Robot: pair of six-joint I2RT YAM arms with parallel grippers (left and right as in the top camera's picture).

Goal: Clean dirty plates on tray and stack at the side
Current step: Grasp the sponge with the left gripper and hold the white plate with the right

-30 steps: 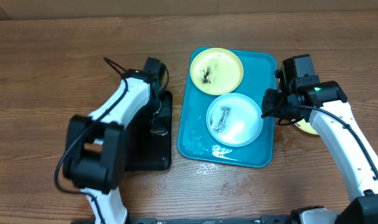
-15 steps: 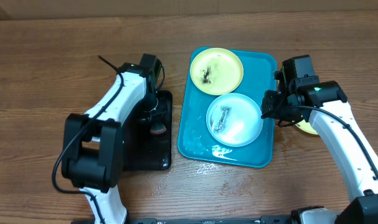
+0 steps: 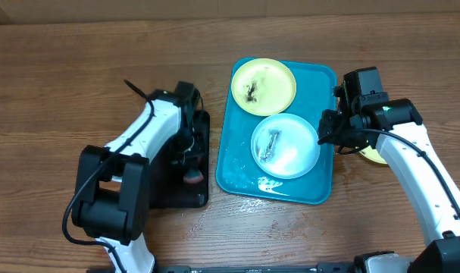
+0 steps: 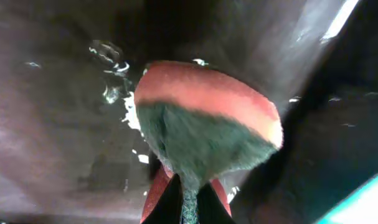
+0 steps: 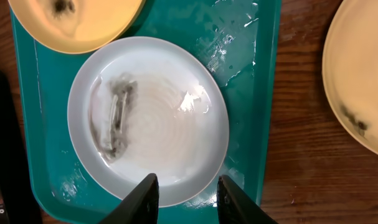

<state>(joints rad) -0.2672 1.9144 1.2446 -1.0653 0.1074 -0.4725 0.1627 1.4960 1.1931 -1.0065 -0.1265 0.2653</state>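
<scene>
Our left fingers (image 4: pixel 169 208) are closed on the red-and-green sponge (image 4: pixel 204 130) above the wet black tray (image 3: pixel 169 193), likely to soak it. Our right fingers (image 5: pixel 144 198) gape empty over the turquoise tray (image 5: pixel 257 93). The smeared blue-white plate (image 5: pixel 170 118) lies just ahead of them, probably awaiting steadying. We can read no writing anywhere.
</scene>
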